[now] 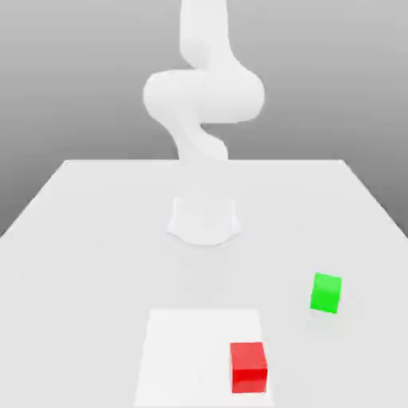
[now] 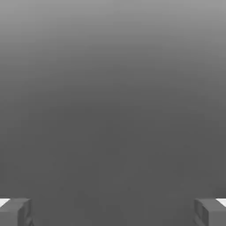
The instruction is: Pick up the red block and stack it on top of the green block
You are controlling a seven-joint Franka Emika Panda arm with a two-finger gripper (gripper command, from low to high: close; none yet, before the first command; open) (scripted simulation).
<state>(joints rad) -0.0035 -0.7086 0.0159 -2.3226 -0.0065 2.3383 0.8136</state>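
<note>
White table (image 1: 80,239) with red block (image 1: 249,366), green block (image 1: 326,292), well apart.

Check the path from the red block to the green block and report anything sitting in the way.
Nothing visible stands in the way. In the exterior view the red block lies near the front of the table, and the green block sits apart from it, farther back and toward the exterior view's right. Only bare tabletop lies between them.

Red block (image 1: 248,366) is plain bright red; green block (image 1: 326,292) plain bright green. Bench (image 1: 96,239) and arm (image 1: 203,96) are white.
</note>
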